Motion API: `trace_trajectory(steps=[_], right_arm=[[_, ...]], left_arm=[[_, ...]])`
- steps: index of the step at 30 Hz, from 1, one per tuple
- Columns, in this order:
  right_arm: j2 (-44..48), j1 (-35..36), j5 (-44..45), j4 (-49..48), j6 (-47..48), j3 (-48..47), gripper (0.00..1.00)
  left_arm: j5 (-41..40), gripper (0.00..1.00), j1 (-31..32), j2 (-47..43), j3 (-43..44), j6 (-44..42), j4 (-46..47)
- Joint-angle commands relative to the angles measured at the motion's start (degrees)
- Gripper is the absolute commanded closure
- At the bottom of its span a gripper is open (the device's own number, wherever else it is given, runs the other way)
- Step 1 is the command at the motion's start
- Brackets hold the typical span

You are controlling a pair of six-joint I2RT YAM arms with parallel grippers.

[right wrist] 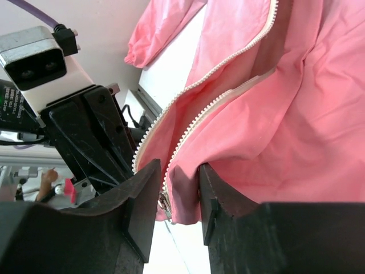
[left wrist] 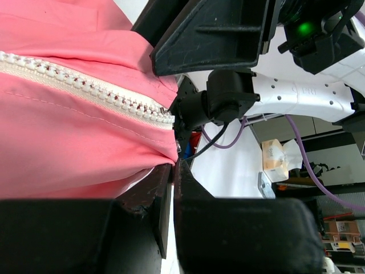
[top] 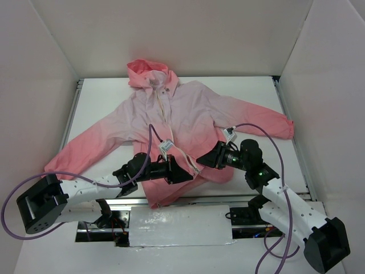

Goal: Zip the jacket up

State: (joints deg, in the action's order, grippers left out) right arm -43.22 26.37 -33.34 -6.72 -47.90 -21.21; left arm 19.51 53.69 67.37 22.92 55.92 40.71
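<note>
At six o'clock on the jacket (top: 171,108) — hem work.
My left gripper (left wrist: 174,168) is clamped on the hem corner; right gripper (right wrist: 179,171) parted, astride the zipper (right wrist: 242,87) end.

From overhead you see the whole bench (top: 251,97); your wrist cameras face each other, tight on the jacket (top: 182,114) at its lower zipper (left wrist: 85,85).

I see jacket (top: 171,114) covering counter (top: 251,94) centre; bare strips far left, far right. At near hem, left pincer (top: 190,173) and right pincer (top: 203,163) crowd close together. Side walls (top: 40,85) box in both flanks.
</note>
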Motion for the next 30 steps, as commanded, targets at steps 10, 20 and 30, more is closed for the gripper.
trace_trajectory(steps=[10, 20, 30], right_arm=[[-1.25, 0.0, 11.27, 19.52, 5.44, -14.2, 0.33], [3.22, 0.0, 24.55, 43.09, -1.73, -24.84, 0.3], [19.22, 7.9, 18.05, 44.87, -26.97, -15.18, 0.35]], left_arm=[[2.2, 1.0, -0.08, 1.35, -0.86, 1.03, 6.92], [2.9, 1.0, -0.08, 3.02, 0.2, 1.03, 7.19], [5.01, 1.0, -0.08, 5.57, 1.43, 2.44, 10.88]])
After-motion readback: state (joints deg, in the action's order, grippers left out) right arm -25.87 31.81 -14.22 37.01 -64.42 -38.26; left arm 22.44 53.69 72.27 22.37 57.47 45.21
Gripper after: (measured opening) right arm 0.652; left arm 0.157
